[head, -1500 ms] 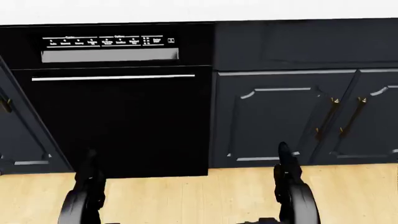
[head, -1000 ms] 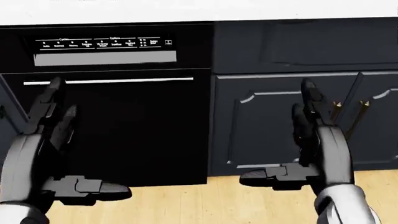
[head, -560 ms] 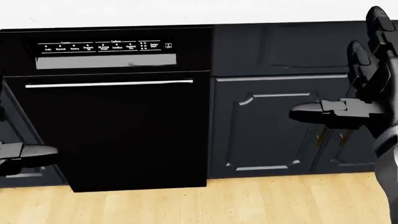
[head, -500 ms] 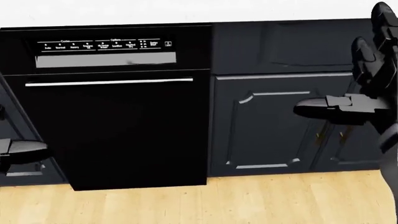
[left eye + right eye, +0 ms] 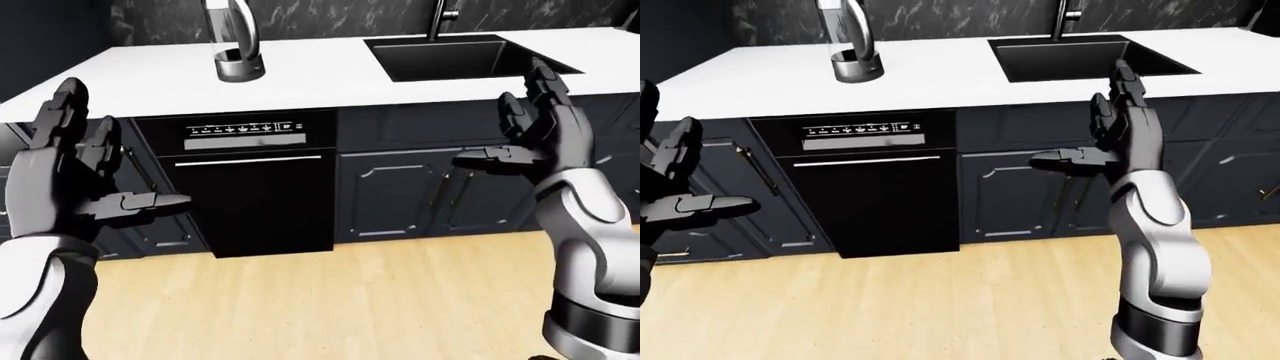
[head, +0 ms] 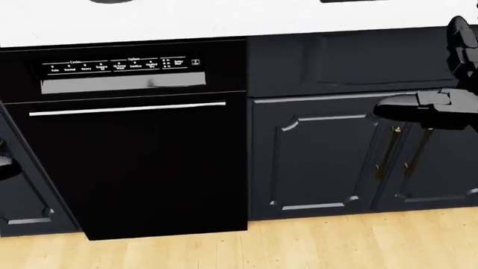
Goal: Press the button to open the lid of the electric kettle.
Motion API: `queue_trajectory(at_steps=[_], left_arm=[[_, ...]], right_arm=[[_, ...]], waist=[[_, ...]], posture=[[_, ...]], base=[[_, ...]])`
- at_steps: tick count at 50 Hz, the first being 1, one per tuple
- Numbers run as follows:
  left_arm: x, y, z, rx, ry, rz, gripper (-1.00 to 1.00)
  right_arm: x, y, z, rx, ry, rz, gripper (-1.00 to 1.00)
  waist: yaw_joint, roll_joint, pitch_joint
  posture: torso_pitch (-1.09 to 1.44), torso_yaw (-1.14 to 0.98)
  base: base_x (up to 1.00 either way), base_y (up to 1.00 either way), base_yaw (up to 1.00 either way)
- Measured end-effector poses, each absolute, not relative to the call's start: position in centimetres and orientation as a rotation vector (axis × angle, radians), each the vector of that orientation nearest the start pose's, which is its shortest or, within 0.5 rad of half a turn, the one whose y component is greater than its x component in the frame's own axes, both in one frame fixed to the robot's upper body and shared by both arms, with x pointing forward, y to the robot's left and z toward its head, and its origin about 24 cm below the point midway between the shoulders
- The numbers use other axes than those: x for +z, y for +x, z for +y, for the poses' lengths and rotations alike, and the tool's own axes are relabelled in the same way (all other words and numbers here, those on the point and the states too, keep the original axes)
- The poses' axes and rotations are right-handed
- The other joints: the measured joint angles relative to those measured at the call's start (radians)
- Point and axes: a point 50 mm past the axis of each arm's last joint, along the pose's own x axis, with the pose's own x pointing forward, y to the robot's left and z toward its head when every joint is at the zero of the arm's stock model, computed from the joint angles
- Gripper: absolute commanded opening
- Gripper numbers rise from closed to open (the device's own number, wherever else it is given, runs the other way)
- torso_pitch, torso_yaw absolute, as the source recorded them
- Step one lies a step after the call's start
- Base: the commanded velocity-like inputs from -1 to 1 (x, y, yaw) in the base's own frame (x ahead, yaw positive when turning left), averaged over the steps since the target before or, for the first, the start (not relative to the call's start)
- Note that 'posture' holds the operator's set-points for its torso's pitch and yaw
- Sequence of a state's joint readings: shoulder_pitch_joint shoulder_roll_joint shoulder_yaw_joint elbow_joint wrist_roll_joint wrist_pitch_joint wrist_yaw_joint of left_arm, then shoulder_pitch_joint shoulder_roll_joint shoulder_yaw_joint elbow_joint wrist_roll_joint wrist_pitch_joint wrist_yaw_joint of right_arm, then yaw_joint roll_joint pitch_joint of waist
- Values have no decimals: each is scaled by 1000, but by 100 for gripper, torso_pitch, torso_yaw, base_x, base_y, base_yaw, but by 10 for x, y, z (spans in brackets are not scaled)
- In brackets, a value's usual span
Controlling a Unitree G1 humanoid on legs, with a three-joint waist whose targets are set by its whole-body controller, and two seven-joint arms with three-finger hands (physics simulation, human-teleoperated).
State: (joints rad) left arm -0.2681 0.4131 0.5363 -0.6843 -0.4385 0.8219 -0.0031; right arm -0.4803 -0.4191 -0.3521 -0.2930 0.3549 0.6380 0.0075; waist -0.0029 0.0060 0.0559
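Observation:
The electric kettle [image 5: 236, 46], a clear jug on a silver base, stands on the white counter [image 5: 330, 75] at the upper left of the left-eye view; its top is cut off by the frame, so neither lid nor button shows. My left hand [image 5: 112, 159] is raised at the left, open, fingers spread, well below and left of the kettle. At the right my right hand [image 5: 506, 120] is also raised and open, in front of the cabinets under the sink. Neither hand holds anything.
A black dishwasher [image 5: 256, 191] with a control strip sits under the counter below the kettle. A black sink [image 5: 462, 57] with a faucet [image 5: 440, 13] lies to the right. Dark cabinet doors [image 6: 321, 157] flank the dishwasher, above a wooden floor [image 5: 330, 300].
Both hands have risen from low near the floor and spread apart toward the head view's edges. The head view has shifted slightly, showing more of the counter's edge.

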Motion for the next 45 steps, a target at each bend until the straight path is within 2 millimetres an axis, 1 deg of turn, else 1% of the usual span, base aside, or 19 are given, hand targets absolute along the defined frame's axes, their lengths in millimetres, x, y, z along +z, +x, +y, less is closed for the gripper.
queue_trajectory(at_steps=[4,6,8,11,13,15,18,19,20,22,23,29,32,34,35,37,38,41,45], left_arm=[[226,231,253,145,34,-259,100],[227,231,253,142,34,-259,100],[227,231,256,157,38,-257,100],[223,230,261,183,34,-238,100],[225,230,261,187,38,-244,100],[227,229,260,183,43,-260,100],[230,229,259,178,47,-276,100],[228,230,257,168,38,-272,100],[225,231,255,158,33,-257,100],[221,233,253,139,26,-229,100],[220,233,254,138,25,-223,100],[228,230,256,155,39,-267,100],[230,229,254,148,41,-279,100],[230,230,255,149,41,-276,100],[228,230,257,157,37,-265,100],[223,231,260,177,30,-239,100],[223,230,261,184,31,-235,100],[226,230,260,183,37,-249,100],[229,229,259,176,40,-268,100]], right_arm=[[220,294,-249,-126,-4,-225,100],[220,294,-249,-125,-6,-224,100],[220,295,-245,-106,-3,-226,100],[217,296,-240,-80,0,-209,100],[218,296,-240,-79,1,-211,100],[221,295,-241,-83,-1,-226,100],[227,293,-241,-84,-6,-252,100],[226,293,-243,-92,-6,-250,100],[223,293,-245,-101,-2,-238,100],[218,293,-249,-119,1,-209,100],[217,294,-249,-121,2,-203,100],[225,293,-247,-112,3,-236,100],[224,293,-248,-117,6,-229,100],[226,293,-248,-114,9,-232,100],[224,295,-245,-104,18,-224,100],[219,296,-240,-79,23,-199,100],[217,296,-239,-71,25,-189,100],[217,297,-241,-75,29,-182,100],[226,294,-242,-84,23,-224,100]], waist=[[-7,29,0],[-7,55,-3],[5,44,1],[9,49,-7],[11,36,-14],[17,12,-12],[25,-46,-13],[15,-37,-7],[8,-39,1],[-3,-52,0],[-6,-50,-4],[-10,0,-6],[-20,42,-14],[-18,82,-26],[-9,70,-25],[6,69,-5],[9,66,-3],[11,29,-5],[22,-23,-1]], posture=[[0,0],[0,0],[0,0],[0,0],[0,0],[0,0],[0,0],[0,0],[0,0],[0,0],[0,0],[0,0],[0,0],[0,0],[0,0],[0,0],[0,0],[0,0],[0,0]], base=[[27,0,0],[29,0,0],[28,0,0],[29,0,0],[28,2,0],[29,6,0],[28,10,0],[28,11,0],[28,9,0],[28,11,0],[28,10,0],[29,25,0],[28,32,0],[29,39,0],[28,39,0],[29,39,0],[28,39,0],[28,40,0],[29,40,0]])
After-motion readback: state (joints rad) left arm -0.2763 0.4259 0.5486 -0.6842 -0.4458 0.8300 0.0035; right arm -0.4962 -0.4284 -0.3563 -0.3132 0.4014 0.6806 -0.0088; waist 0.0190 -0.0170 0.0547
